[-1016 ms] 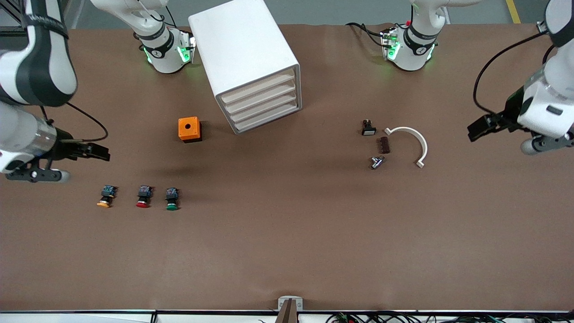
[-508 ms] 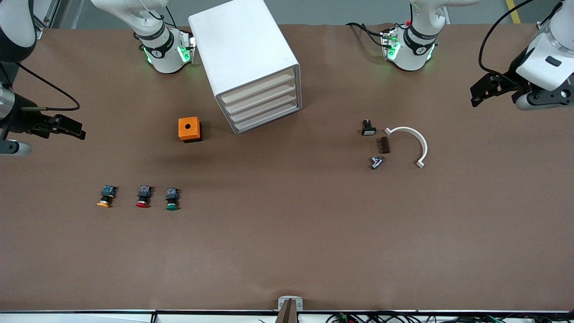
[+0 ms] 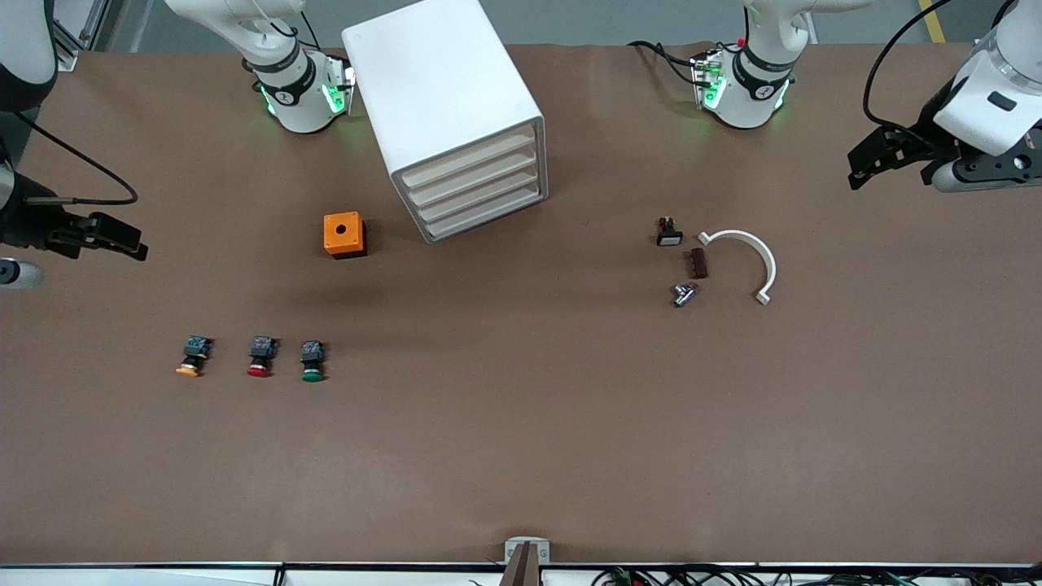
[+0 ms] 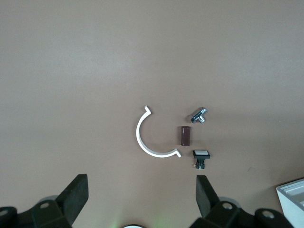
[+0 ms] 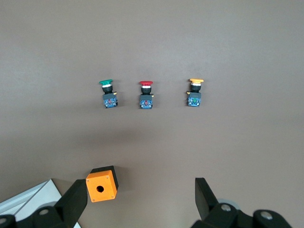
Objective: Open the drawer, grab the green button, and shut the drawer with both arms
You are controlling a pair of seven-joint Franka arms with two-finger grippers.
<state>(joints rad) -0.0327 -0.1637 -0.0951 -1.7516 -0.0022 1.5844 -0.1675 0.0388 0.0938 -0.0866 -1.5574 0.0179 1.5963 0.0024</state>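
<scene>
The white cabinet (image 3: pixel 444 98) stands between the two arm bases. Its four cream drawer fronts (image 3: pixel 476 189) are all shut, and no drawer stands out. The green-capped button (image 3: pixel 312 361) lies on the table nearer the front camera than the cabinet, at the end of a row of three. It also shows in the right wrist view (image 5: pixel 108 93). My right gripper (image 3: pixel 129 239) is open and empty, up over the right arm's end of the table. My left gripper (image 3: pixel 863 163) is open and empty, up over the left arm's end.
A red-capped button (image 3: pixel 260 358) and a yellow-capped button (image 3: pixel 192 358) lie beside the green one. An orange box with a hole (image 3: pixel 343 234) stands beside the cabinet. A white curved piece (image 3: pixel 766 253), a brown block (image 3: pixel 697 263), a metal fitting (image 3: pixel 684 294) and a small black switch (image 3: pixel 669 232) lie toward the left arm's end.
My right gripper has risen and my left gripper has drawn back toward the base side, most of it in the first half second. Nothing on the table has moved.
</scene>
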